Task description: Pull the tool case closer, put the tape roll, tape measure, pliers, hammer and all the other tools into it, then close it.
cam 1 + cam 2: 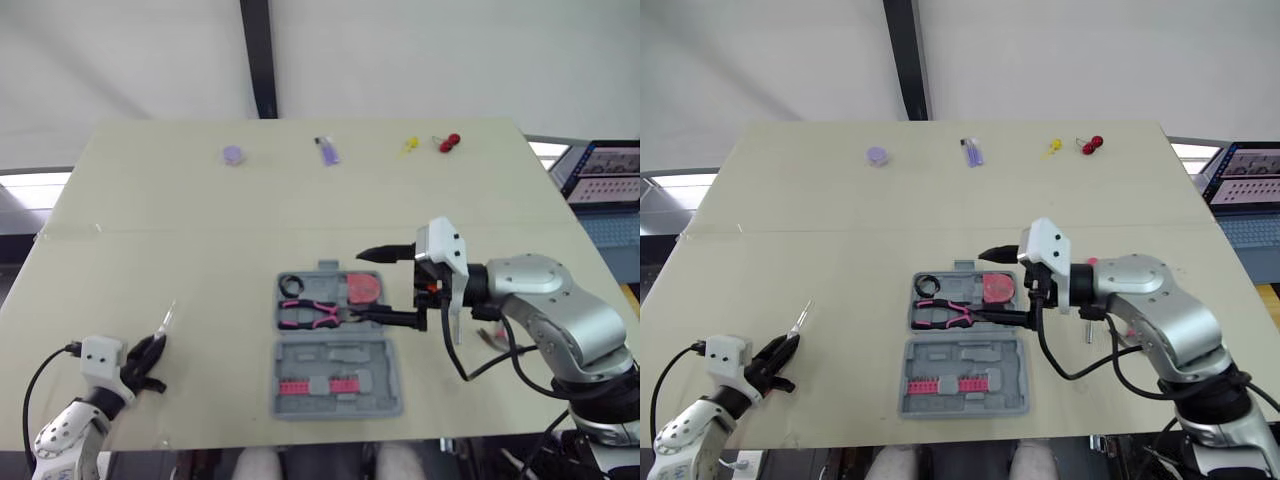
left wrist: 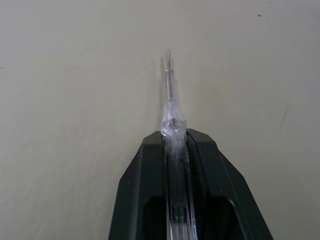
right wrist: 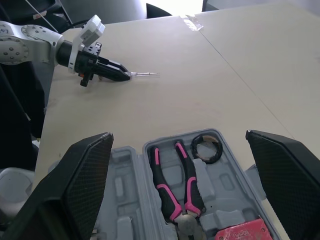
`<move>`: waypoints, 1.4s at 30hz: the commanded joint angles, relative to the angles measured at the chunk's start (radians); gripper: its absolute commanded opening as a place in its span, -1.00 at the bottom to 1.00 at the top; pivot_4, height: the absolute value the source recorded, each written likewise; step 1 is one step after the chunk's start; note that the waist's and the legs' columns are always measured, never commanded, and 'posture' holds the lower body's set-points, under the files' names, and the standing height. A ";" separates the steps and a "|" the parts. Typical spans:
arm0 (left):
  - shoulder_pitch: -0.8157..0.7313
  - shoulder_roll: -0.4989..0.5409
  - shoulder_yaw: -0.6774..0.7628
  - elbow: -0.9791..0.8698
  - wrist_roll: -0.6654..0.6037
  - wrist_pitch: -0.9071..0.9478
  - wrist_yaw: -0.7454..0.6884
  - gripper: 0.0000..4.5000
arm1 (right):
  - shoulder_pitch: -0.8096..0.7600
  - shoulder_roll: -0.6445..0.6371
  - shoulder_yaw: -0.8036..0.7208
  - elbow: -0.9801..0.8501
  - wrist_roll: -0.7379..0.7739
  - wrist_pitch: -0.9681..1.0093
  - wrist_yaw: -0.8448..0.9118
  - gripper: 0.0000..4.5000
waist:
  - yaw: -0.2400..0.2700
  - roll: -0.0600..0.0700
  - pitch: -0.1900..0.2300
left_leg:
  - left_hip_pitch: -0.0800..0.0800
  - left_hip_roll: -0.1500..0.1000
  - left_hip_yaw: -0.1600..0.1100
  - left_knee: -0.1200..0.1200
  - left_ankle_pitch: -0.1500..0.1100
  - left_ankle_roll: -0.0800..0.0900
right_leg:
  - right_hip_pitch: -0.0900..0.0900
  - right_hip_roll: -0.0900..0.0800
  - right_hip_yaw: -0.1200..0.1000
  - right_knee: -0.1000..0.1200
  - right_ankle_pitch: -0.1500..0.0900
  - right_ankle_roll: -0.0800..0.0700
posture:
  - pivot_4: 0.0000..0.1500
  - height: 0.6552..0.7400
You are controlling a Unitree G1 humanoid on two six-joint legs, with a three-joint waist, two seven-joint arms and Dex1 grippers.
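Nearest to me, at the front left corner of the table (image 1: 180,230), the left gripper (image 1: 150,355) is clamped tight on a thin clear tool (image 1: 166,318). Its 2 fingers (image 2: 150,165) pinch the see-through shaft between them, and the fine metal tip pokes out ahead, just above the tabletop.

The tool case (image 1: 338,395) lies open at the middle of the near edge, well to the right of that gripper. Its far half holds the black tape roll (image 1: 291,285), the pink-handled pliers (image 1: 312,314) and the red tape measure (image 1: 364,287). A pink strip of bits (image 1: 305,385) sits in the near half.

The right gripper (image 3: 178,135) hangs over the far half of the case with its jaws spread wide. It grips nothing and, as far as I can tell, touches nothing.

I'd say the packing step is in hand, with the case not yet closed. The next move, to my eye, is to carry the thin tool across to the case and lower it into a free slot. The right gripper would need to clear out of the way first.

Along the far edge lie 4 small bits: a purple disc (image 1: 233,155), a purple piece (image 1: 328,151), a yellow piece (image 1: 408,146) and a red piece (image 1: 449,142). What they are I cannot tell.
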 commanded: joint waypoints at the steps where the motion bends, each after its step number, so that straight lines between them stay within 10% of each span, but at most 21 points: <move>1: 0.000 0.021 0.013 -0.017 -0.014 0.013 -0.006 -0.96 | -0.004 0.003 -0.026 -0.014 0.020 -0.026 0.027 1.00 | 0.000 0.000 0.000 | 0.000 0.000 0.000 0.000 0.000 0.000 | 0.000 0.000 0.000 0.000 0.000 0.000 | 1.00 1.00; 13: -0.128 0.365 -0.162 -0.364 -0.125 0.363 -0.319 -0.96 | 0.110 -0.149 -0.118 -0.023 0.038 -0.054 0.144 1.00 | 0.001 -0.001 0.002 | 0.000 0.000 0.000 -0.001 0.000 0.000 | 0.000 0.000 0.000 -0.001 0.000 0.000 | 1.00 1.00; 20: -0.464 0.533 -0.431 -0.439 -0.107 0.506 -0.563 -0.96 | 0.241 -0.140 -0.132 -0.028 -0.008 -0.121 0.122 1.00 | 0.003 -0.001 0.003 | -0.001 -0.001 0.001 -0.001 0.000 0.000 | -0.001 -0.001 0.000 -0.001 0.000 0.000 | 1.00 1.00; 30: -0.826 0.419 -0.794 -0.420 0.059 0.622 -0.641 -0.96 | 0.343 -0.149 -0.177 -0.058 -0.008 -0.219 0.161 1.00 | 0.007 0.000 0.004 | -0.001 -0.001 0.001 -0.001 0.000 0.000 | -0.001 0.000 0.000 -0.001 0.000 0.000 | 1.00 1.00; 42: -0.872 0.364 -0.940 -0.559 0.133 0.865 -0.575 -0.96 | 0.364 -0.133 -0.114 0.000 -0.095 -0.428 0.255 1.00 | 0.029 -0.001 0.005 | -0.001 -0.001 0.001 0.003 0.000 0.000 | 0.000 0.000 0.001 0.000 0.000 0.000 | 1.00 1.00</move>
